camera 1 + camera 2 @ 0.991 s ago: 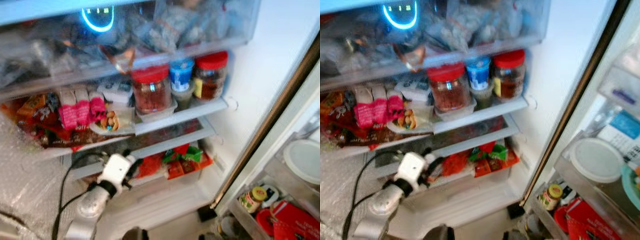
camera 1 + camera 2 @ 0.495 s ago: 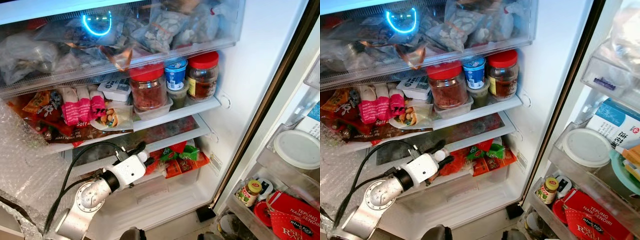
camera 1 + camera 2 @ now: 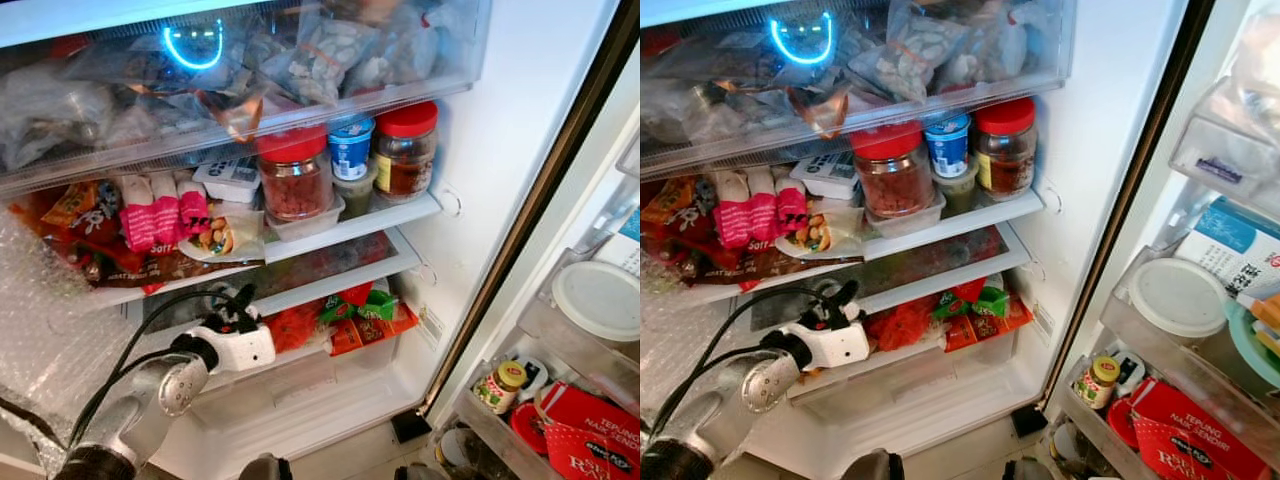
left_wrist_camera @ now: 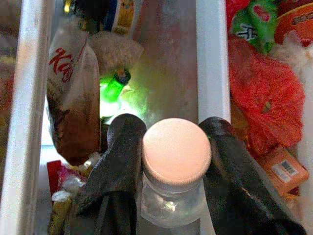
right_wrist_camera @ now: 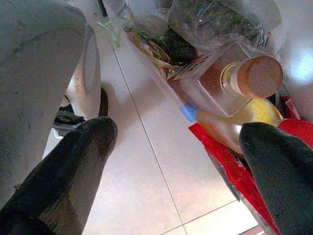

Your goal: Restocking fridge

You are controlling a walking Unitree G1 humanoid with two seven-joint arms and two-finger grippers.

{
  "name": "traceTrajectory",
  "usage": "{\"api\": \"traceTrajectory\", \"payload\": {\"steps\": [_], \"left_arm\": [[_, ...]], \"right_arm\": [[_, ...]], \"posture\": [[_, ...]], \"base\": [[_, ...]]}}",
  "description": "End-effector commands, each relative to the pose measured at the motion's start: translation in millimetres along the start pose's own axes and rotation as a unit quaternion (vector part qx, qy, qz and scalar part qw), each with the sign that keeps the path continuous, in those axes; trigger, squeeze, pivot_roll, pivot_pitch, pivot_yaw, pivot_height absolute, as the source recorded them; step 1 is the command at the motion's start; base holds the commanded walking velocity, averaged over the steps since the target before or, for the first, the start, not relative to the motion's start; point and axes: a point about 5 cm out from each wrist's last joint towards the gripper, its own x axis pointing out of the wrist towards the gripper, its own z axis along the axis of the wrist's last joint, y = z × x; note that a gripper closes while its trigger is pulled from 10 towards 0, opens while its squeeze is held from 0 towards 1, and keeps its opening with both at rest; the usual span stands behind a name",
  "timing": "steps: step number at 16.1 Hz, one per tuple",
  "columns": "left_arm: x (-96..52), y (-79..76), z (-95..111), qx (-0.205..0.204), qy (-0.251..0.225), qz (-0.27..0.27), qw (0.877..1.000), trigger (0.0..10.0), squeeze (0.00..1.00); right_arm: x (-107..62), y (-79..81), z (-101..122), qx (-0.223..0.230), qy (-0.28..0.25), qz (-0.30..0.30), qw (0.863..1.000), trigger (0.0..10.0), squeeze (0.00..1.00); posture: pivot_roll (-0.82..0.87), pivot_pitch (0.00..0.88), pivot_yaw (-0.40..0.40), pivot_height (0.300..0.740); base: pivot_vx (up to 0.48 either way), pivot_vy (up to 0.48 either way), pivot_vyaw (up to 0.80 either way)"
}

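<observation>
My left gripper (image 4: 168, 132) is shut on a small clear bottle with a pale round cap (image 4: 176, 149), one black finger (image 4: 122, 142) on each side of its neck. In the left eye view this gripper (image 3: 238, 302) reaches in over the lower glass shelf, just left of the red bags (image 3: 300, 325) in the drawer. The bottle is mostly hidden there by the white wrist. Beyond the cap lie a brown snack bag (image 4: 71, 98) and a green bottle (image 4: 115, 85). My right gripper (image 5: 176, 134) hangs open over the tiled floor.
Two red-lidded jars (image 3: 295, 185) and a blue-lidded tub (image 3: 352, 148) stand on the shelf above. Pink packs (image 3: 160, 210) lie to their left. Door bins (image 3: 590, 300) with a white lid and small jars stand at the right. A corked glass bottle (image 5: 230, 85) lies beside the right gripper.
My left gripper has swung left along the lower shelf with the bottle, and its wrist has turned. The camera shifted slightly since the earliest frame.
</observation>
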Motion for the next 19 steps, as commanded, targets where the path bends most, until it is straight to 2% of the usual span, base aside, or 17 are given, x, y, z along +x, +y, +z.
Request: {"api": "traceTrajectory", "payload": {"steps": [1, 2, 6, 8, 13, 14, 15, 16, 19], "left_arm": [[4.6, -2.7, -6, 0.02, 0.009, 0.01, 1.0, 10.0, 0.0], [5.7, -4.1, -9, 0.023, 0.018, 0.015, 0.999, 10.0, 0.0], [11.7, -12.7, -40, 0.079, 0.094, 0.016, 0.992, 10.0, 0.0], [14.2, -11.5, -43, 0.081, 0.103, 0.018, 0.991, 10.0, 0.0], [19.0, -12.8, -56, 0.047, 0.164, 0.031, 0.985, 10.0, 0.0], [19.9, -10.9, -58, 0.028, 0.181, 0.044, 0.982, 10.0, 0.0], [20.5, -9.0, -59, 0.016, 0.187, 0.052, 0.981, 10.0, 0.36], [23.1, -4.7, -58, -0.015, 0.191, 0.068, 0.979, 10.0, 1.0], [26.9, -0.9, -55, -0.037, 0.185, 0.08, 0.979, 10.0, 1.0]], "right_arm": [[-1.4, 18.6, -3, 0.006, 0.006, 0.032, 0.999, 10.0, 0.0], [-1.4, 18.5, -3, 0.006, 0.006, 0.032, 0.999, 10.0, 0.0], [-1.2, 18.3, -3, 0.006, 0.005, 0.032, 0.999, 10.0, 0.0], [-1.2, 17.8, -3, 0.006, 0.005, 0.031, 0.999, 10.0, 0.0], [-1.0, 17.0, -2, 0.008, 0.006, 0.029, 1.0, 10.0, 0.0], [-1.0, 16.9, -2, 0.008, 0.006, 0.029, 1.0, 10.0, 0.0], [-1.0, 16.9, -2, 0.008, 0.006, 0.029, 1.0, 10.0, 0.0], [-1.0, 16.6, -2, 0.008, 0.006, 0.028, 1.0, 10.0, 0.0], [-0.9, 16.7, -2, 0.008, 0.006, 0.028, 1.0, 10.0, 0.0]], "posture": [[0.04, 0.09, 0.057, 0.651], [0.04, 0.089, 0.057, 0.651], [0.03, 0.09, 0.052, 0.651], [0.02, 0.09, 0.053, 0.651], [0.01, 0.089, 0.051, 0.651], [0.01, 0.088, 0.051, 0.651], [0.01, 0.087, 0.05, 0.651], [0.01, 0.086, 0.05, 0.651], [0.01, 0.086, 0.05, 0.651]], "base": [[0.0, 0.0, 0.0], [0.0, 0.0, 0.0], [0.0, 0.0, 0.0], [0.0, 0.0, 0.0], [0.0, 0.0, 0.0], [0.0, 0.0, 0.0], [0.0, 0.0, 0.0], [0.0, 0.0, 0.0], [0.0, 0.0, 0.0]]}}
